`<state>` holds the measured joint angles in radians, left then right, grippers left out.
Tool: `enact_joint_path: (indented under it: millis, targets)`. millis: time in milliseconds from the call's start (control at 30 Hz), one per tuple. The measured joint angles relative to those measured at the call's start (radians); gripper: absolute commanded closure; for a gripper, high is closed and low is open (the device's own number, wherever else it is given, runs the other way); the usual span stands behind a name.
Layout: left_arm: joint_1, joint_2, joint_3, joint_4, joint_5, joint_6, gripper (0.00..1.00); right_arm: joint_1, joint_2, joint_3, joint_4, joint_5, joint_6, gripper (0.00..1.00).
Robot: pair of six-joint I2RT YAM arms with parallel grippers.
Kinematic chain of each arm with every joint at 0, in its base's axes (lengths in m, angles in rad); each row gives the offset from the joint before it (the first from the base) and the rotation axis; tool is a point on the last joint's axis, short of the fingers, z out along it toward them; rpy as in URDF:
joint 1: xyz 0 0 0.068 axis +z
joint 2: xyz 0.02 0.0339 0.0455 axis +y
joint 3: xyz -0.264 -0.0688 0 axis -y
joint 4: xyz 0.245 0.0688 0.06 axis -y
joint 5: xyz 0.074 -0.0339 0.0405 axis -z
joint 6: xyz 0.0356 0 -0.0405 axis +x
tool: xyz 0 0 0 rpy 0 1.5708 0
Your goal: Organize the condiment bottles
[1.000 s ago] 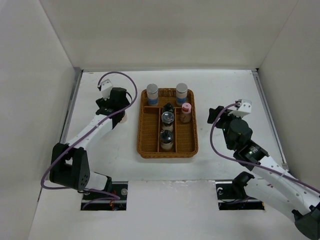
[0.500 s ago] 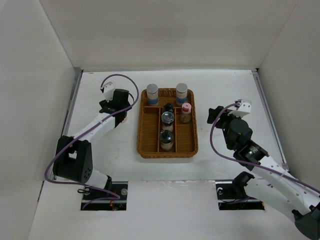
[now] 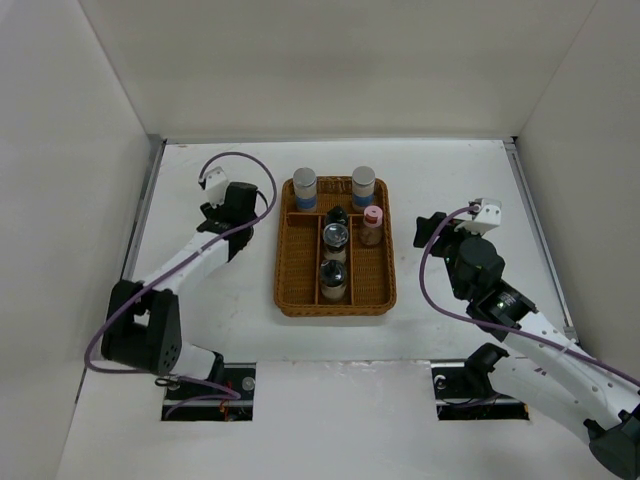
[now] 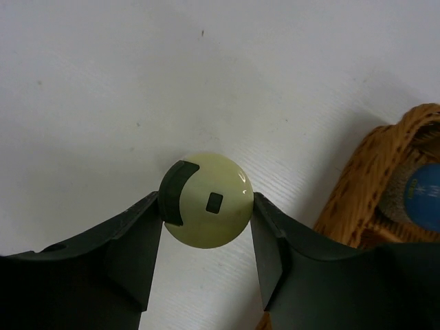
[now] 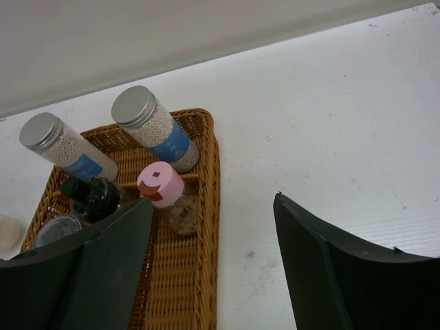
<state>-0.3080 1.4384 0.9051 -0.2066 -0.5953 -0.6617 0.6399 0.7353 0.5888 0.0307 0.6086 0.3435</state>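
Note:
A cream-coloured shaker [image 4: 206, 199] stands on the white table just left of the wicker tray [image 3: 283, 262], and my left gripper [image 4: 206, 207] is shut on its round top, one finger on each side. From above the wrist [image 3: 238, 203] hides the shaker. In the tray stand two silver-lidded cylinders with blue labels [image 3: 305, 187] [image 3: 363, 185], a pink-topped shaker [image 3: 373, 225], a black-topped one [image 3: 337, 215] and two chrome-topped ones [image 3: 335, 237] [image 3: 333, 276]. My right gripper [image 5: 213, 201] hovers open to the right of the tray, holding nothing.
White walls enclose the table on the left, back and right. The tray's right rim [image 5: 208, 172] lies just below and left of the right gripper's gap. The left gripper's right finger is close to the tray's left rim [image 4: 357, 189].
The left gripper's fingers have come together on the cream shaker, and its wrist has dropped slightly. The right arm has not moved.

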Motion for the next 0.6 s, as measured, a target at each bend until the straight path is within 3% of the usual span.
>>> enact_joint_path:
  millis: [133,300,467,600]
  targets:
    - [-0.074,-0.156,-0.008,-0.006,-0.046,0.009,0.59,0.000,0.001,0.000,0.000,0.000,0.000,0.22]
    - [-0.249,-0.323,-0.010,0.022,-0.063,0.025,0.59,0.000,0.006,0.000,0.000,0.000,0.000,0.22]
    - [-0.398,-0.331,-0.040,0.046,-0.059,0.031,0.59,0.000,0.006,0.000,0.000,0.000,0.000,0.22]
    - [-0.448,-0.282,-0.048,0.052,-0.057,0.045,0.59,0.000,0.006,0.000,0.000,-0.001,0.000,0.22]
